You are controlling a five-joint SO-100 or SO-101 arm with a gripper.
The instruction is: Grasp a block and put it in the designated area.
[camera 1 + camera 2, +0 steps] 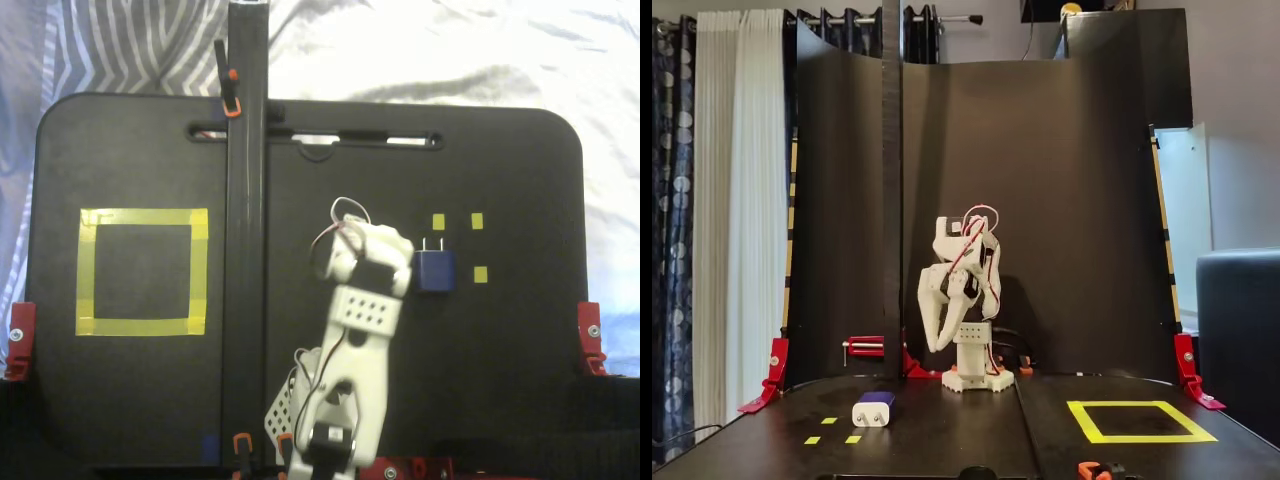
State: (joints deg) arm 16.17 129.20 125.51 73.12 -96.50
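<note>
At frame centre the white gripper hangs above the table with fingers closed, the block lower left, the designated area lower right.

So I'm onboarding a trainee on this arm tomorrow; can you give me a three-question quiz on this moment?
1. True or false: the small navy-blue block with two pale prongs lies inside the large yellow-tape square outline.
2. In the front fixed view, the white two-finger gripper is: A) gripping the block, B) raised above the table, C) inside the tape square.
3. How many tiny yellow tape squares show beside the block in the top-down fixed view?

Key: 1 false; 2 B; 3 three.
</note>
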